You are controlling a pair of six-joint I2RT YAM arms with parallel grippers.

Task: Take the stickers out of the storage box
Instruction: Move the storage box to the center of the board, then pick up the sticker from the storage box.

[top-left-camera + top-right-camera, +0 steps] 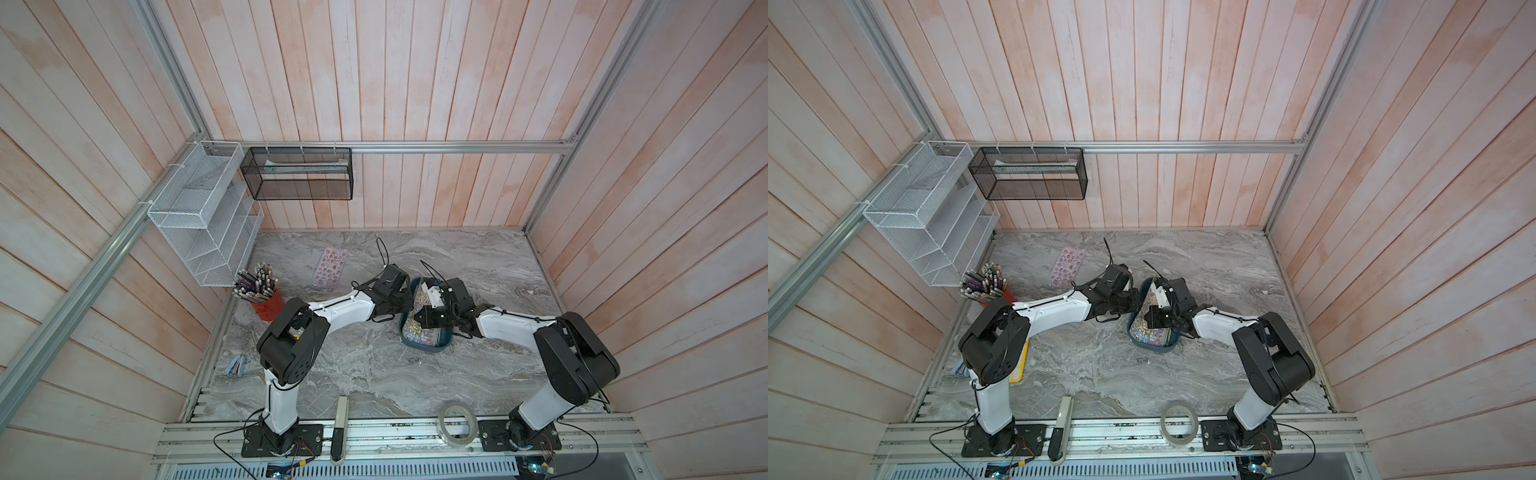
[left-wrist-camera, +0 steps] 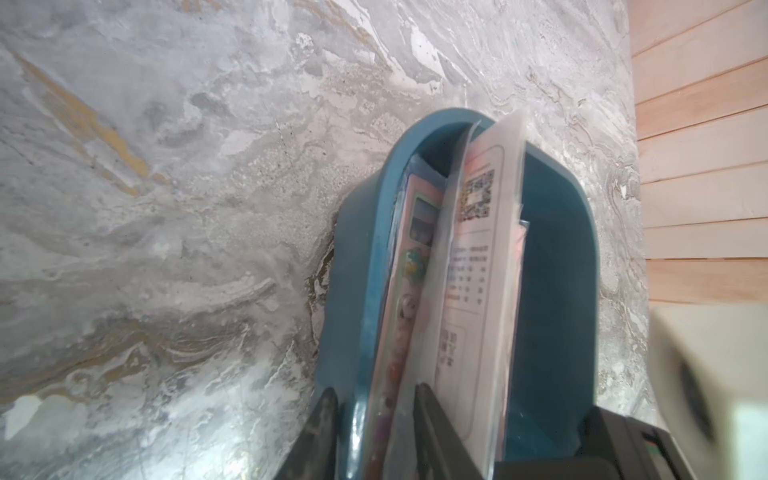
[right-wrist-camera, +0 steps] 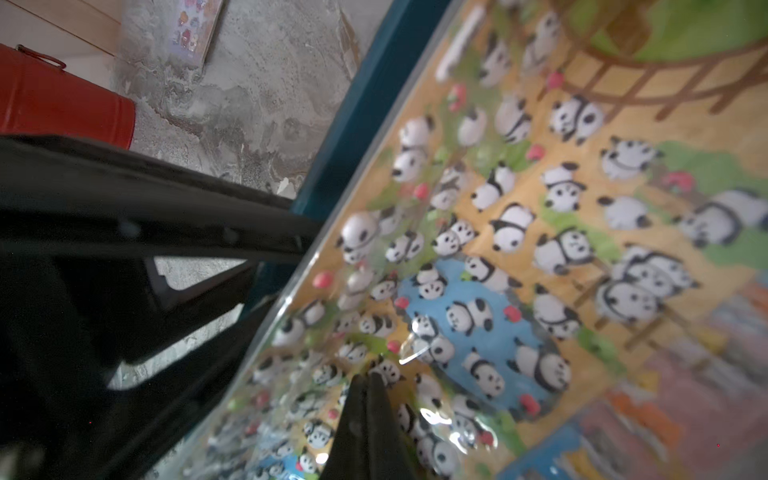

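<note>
**Pressing shut fingers on a panda sheet while the left fingers stand open astride the box wall**

The right gripper (image 3: 368, 380) has its two black fingers together tip to tip with nothing between them. The joined point bears on the glossy sleeve of a panda sticker sheet (image 3: 540, 249). The left gripper (image 2: 374, 392) has its fingers apart across one long wall of the storage box (image 2: 557, 270), one outside and one inside. They are part open around the wall, with a pink sheet (image 2: 409, 299) also between them.

The stickers (image 1: 1156, 334) lie in the box, mid-table between the arms. One loose sheet (image 1: 330, 266) lies out on the marble-patterned tabletop (image 2: 166, 208), well apart.

Risks, as I judge them:
- **Slipping:** a closed tip has no purchase on slick film, so it may skate and only pucker the sleeve (the film glints around the tip).
- **Pinned sheet:** the pink sheet cannot come free if those fingers close on it.
- **Tipping:** if the left gripper closes and lifts, the box tips and the stack slides out together.
- **Collision:** the grippers work very near each other, so a clash is possible.

The sleeves are clear, shiny and flexible. A white-backed sheet (image 2: 478, 249) with a printed code stands on edge. The box is smooth moulded teal plastic with rounded corners.
</note>
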